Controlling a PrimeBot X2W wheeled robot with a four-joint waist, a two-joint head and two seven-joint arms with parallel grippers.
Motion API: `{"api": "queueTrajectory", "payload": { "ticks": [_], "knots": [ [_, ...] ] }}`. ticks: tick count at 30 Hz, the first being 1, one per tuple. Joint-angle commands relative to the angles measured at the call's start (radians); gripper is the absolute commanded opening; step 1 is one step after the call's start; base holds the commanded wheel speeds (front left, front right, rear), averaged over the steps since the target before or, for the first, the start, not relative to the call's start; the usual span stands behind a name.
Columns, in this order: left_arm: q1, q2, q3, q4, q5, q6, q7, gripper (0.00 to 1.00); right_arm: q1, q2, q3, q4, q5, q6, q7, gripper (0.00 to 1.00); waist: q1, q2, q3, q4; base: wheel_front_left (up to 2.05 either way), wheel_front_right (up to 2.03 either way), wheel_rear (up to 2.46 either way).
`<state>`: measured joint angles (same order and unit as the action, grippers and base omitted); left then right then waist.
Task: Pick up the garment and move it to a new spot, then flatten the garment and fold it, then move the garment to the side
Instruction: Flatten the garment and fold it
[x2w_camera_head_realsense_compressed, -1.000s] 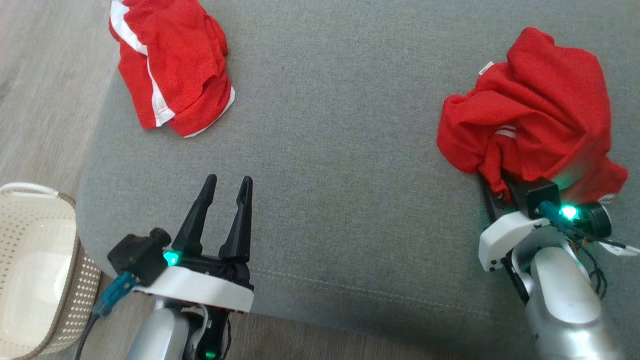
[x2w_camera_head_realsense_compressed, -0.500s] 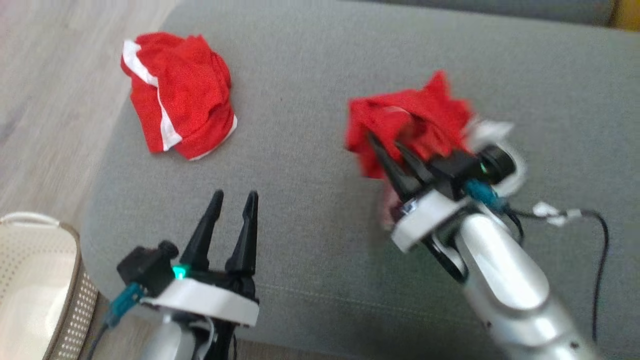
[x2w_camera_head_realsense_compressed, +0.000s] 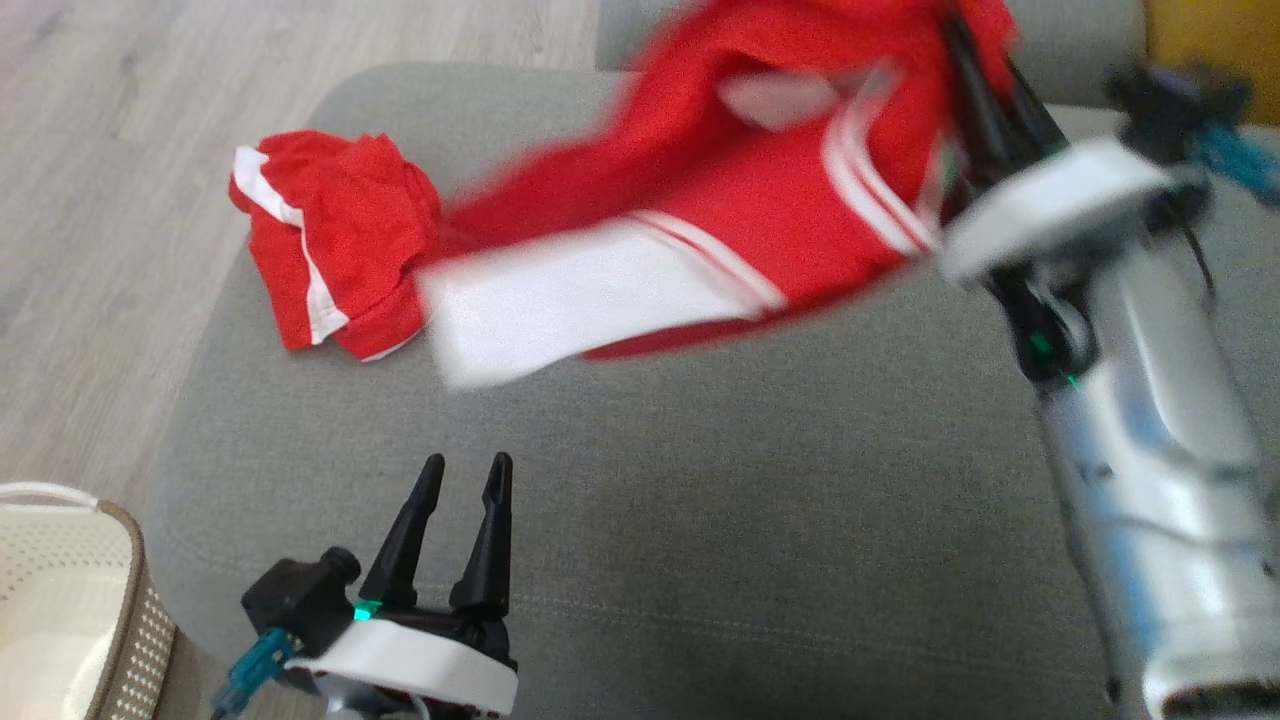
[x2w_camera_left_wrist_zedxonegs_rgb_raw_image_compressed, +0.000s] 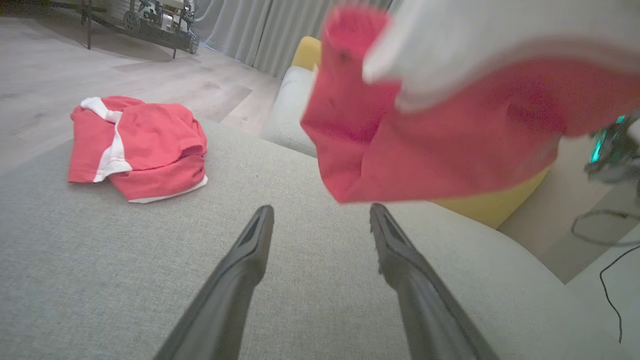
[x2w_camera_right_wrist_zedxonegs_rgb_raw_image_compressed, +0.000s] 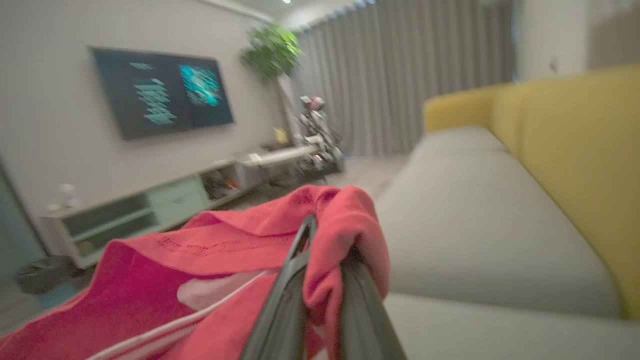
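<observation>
Garment (x2w_camera_head_realsense_compressed: 760, 200) newly aloft in right tool (x2w_camera_head_realsense_compressed: 985, 75)

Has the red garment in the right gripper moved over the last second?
Yes. The red garment, pinched in the right gripper, has risen off the grey cushion and swung left, towards the crumpled garment at its corner.

garment (x2w_camera_head_realsense_compressed: 760, 190) above sofa (x2w_camera_head_realsense_compressed: 750, 500), second garment (x2w_camera_head_realsense_compressed: 340, 250) at left

Soft daylight, heavy motion blur
</observation>
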<state>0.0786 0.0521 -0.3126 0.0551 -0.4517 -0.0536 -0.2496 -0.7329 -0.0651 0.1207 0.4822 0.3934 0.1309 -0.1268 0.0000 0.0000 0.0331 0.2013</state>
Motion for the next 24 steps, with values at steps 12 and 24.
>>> {"api": "queueTrajectory", "payload": {
  "ticks": [12, 24],
  "knots": [
    [-0.068, -0.002, 0.028, -0.02, 0.006, -0.025, -0.012, 1.0, 0.162, -0.015, -0.532, 0.189, -0.441, 0.0, -0.005, 1.0, 0.0, 0.0, 0.076, -0.073, 0.0, 0.0, 0.0],
    [-0.1, -0.002, 0.085, -0.043, -0.013, -0.016, -0.012, 1.0, 0.321, 0.015, -0.222, -0.057, -0.196, 0.0, -0.12, 1.0, 0.0, 0.0, 0.044, -0.16, 0.0, 0.0, 0.0]
  ]
}}
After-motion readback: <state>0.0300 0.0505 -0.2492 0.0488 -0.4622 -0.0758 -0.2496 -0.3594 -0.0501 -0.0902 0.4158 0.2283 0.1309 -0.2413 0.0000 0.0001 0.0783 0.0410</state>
